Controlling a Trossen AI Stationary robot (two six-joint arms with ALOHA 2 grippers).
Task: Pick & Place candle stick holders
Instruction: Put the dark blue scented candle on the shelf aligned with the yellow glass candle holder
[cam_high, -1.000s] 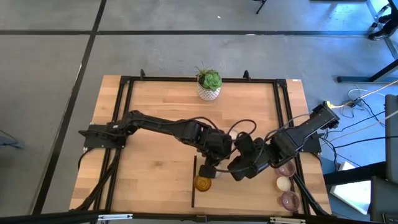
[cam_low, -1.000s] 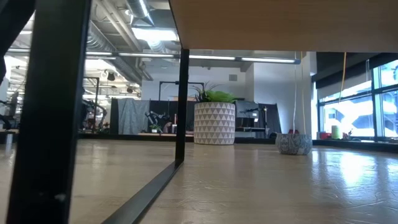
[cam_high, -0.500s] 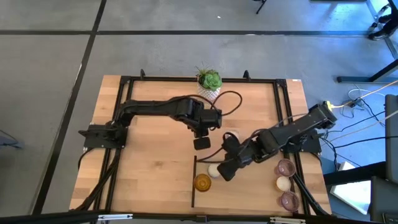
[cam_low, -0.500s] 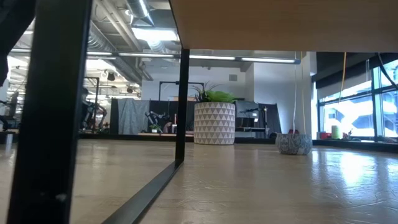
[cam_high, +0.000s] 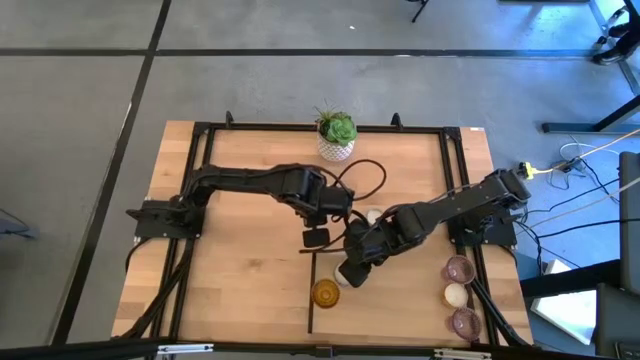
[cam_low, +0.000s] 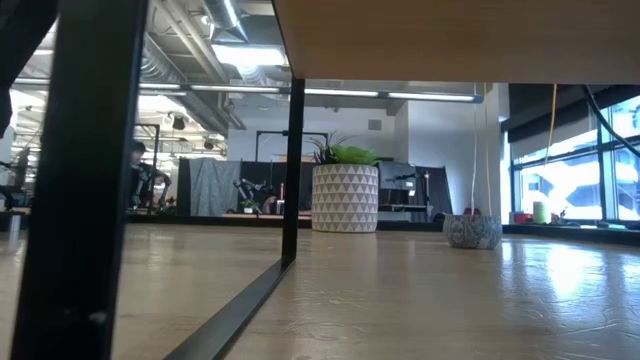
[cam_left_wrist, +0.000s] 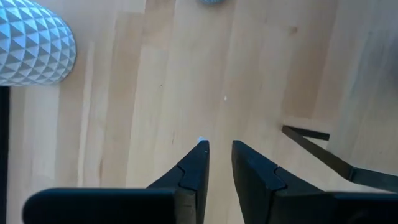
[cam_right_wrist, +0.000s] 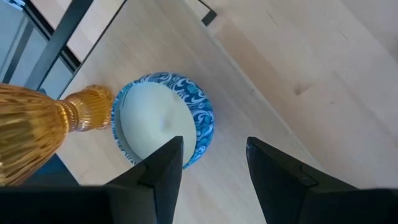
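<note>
Two dark arms reach over a pale wooden surface (cam_high: 250, 280) framed with black rails, grey floor all round it. Level across the wood, the room behind shows ceiling lights, big windows on one side and dark equipment at the back. A white patterned pot (cam_high: 336, 148) with a green plant sits at the far edge.

Near the front edge, the amber holder (cam_high: 325, 294) stands upright, its ribbed bowl and stem rising from the wood; in the right wrist view (cam_right_wrist: 37, 134) its stem end touches the blue-patterned holder (cam_right_wrist: 163, 127), which stands upright with its cream top facing up. Over by the right rail sit three more in a row: a mauve holder (cam_high: 458, 269), a cream holder (cam_high: 455, 294) and a second mauve holder (cam_high: 465, 321).

Right end effector (cam_high: 355, 273) hovers just above the blue-patterned one, fingers partly open, gripping nothing. Left end effector (cam_high: 317, 238) hangs mid-surface, fingers nearly together, a narrow gap between them, holding nothing.
</note>
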